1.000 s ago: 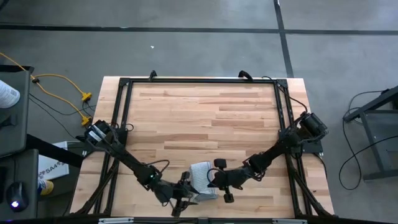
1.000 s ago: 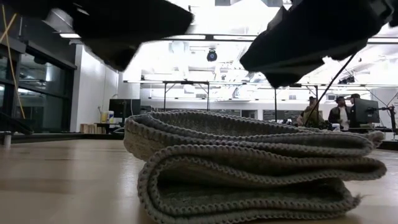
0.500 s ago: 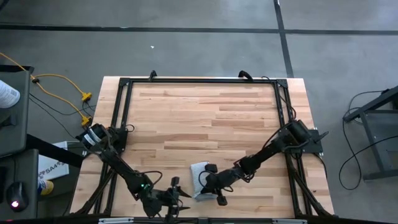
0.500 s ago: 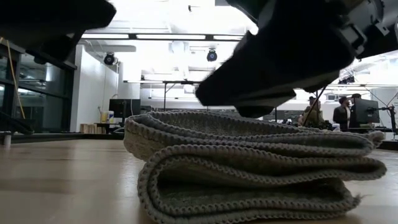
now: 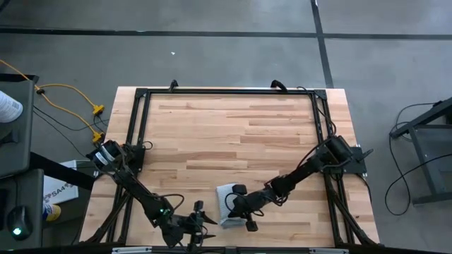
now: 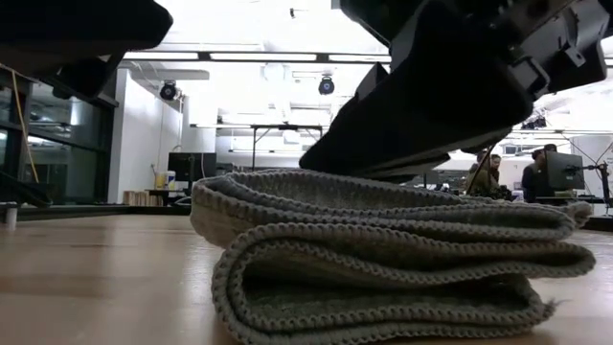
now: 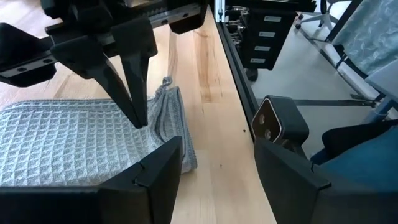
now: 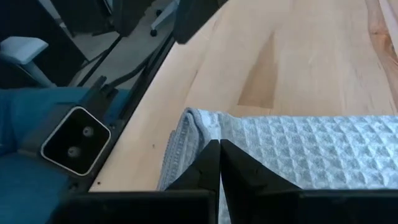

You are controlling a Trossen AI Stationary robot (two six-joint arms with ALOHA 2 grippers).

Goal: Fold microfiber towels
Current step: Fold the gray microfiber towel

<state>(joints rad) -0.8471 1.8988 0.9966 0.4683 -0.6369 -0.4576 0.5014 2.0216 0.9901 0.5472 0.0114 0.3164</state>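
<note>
I am seeing the folded light grey ribbed microfiber towel [image 5: 227, 202] lying near the wooden tabletop's [image 5: 226, 127] front edge. My right gripper [image 8: 219, 163], fingers closed together, is pressing on it; my left gripper [image 7: 214, 168] is gaping empty just beside the towel.

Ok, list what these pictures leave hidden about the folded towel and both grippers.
- High view: the right gripper covers much of the towel, so its outline is unclear.
- Low view: dark arm bodies hide the fingertips, so contact with the towel cannot be told.
- High view: the left gripper's height is hard to judge.
- Right wrist view: its own fingers cover part of the towel.
</note>
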